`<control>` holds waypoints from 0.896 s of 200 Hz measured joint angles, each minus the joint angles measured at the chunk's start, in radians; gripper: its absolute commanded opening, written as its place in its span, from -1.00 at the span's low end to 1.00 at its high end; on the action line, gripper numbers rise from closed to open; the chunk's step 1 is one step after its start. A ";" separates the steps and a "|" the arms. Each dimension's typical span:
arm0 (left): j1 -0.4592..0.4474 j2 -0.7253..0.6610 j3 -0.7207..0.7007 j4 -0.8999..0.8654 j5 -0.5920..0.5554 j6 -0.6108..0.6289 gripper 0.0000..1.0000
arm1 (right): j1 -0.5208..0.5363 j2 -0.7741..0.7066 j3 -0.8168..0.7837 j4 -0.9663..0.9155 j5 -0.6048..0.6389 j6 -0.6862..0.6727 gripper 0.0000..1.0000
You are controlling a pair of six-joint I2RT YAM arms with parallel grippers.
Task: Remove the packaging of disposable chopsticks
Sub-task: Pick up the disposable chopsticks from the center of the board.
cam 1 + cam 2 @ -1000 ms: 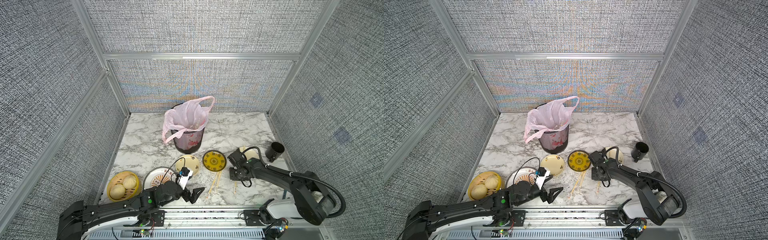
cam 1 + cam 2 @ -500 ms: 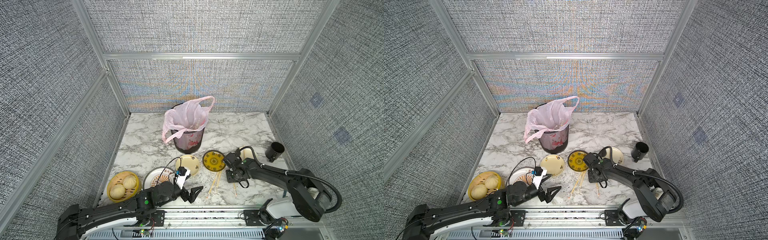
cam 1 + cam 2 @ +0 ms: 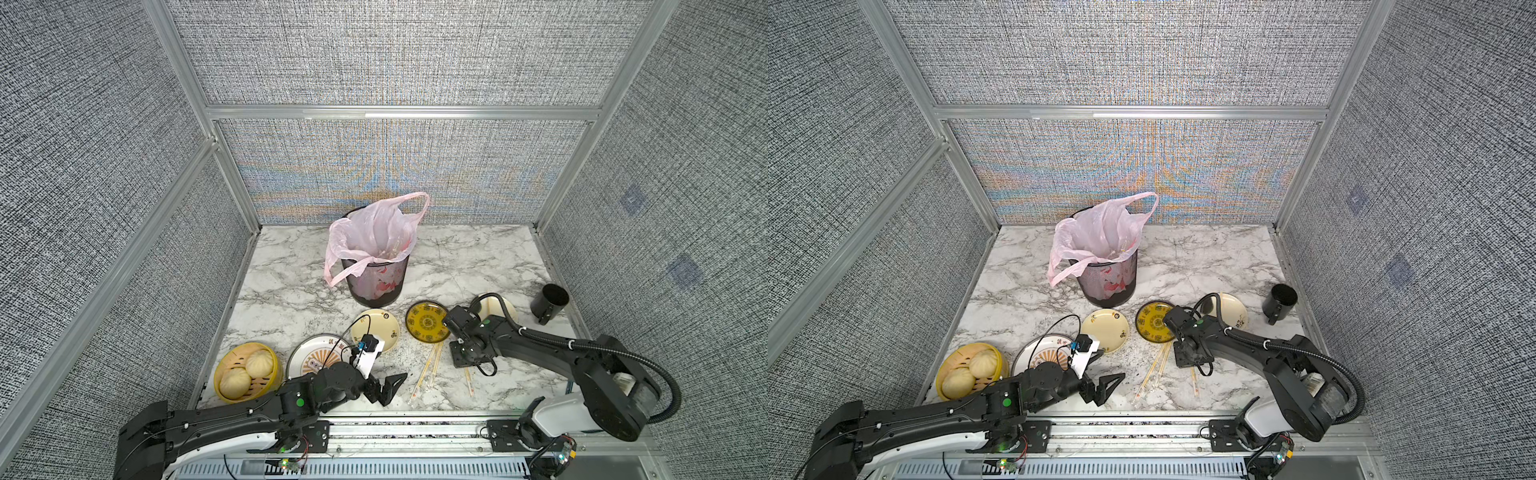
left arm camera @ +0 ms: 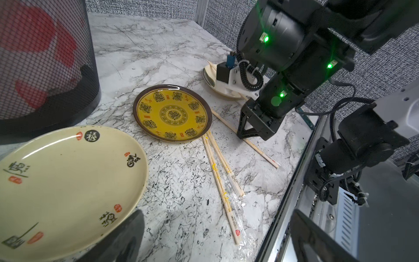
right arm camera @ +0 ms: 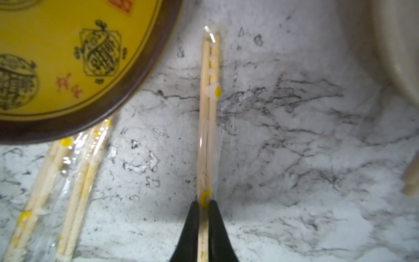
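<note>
Pinching a wrapped chopstick pair (image 5: 205, 136), the right gripper (image 5: 203, 204) is clamped shut; the left gripper (image 3: 392, 388), wide open and empty, should probably seize the sleeve (image 5: 209, 34) next.

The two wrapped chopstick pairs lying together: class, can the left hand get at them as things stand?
Probably yes: the open left hand hovers near the two wrapped pairs, only bare marble between; the right hand pinches a separate pair.
</note>
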 measured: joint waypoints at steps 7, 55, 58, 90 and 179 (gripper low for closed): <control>0.000 0.016 0.005 0.006 0.000 0.000 1.00 | 0.000 -0.002 0.004 0.000 -0.009 -0.004 -1.00; 0.000 0.120 0.036 0.056 0.023 0.002 1.00 | 0.000 -0.015 0.018 -0.007 -0.006 -0.015 -1.00; 0.000 0.125 0.037 0.058 0.023 0.002 1.00 | 0.000 -0.015 0.018 -0.008 -0.006 -0.016 -1.00; 0.000 0.175 0.053 0.085 0.031 0.002 0.99 | 0.000 -0.035 0.014 -0.015 -0.003 -0.018 -1.00; 0.000 0.449 0.183 0.161 0.037 -0.045 0.80 | -0.013 -0.219 -0.090 0.042 -0.050 -0.046 -1.00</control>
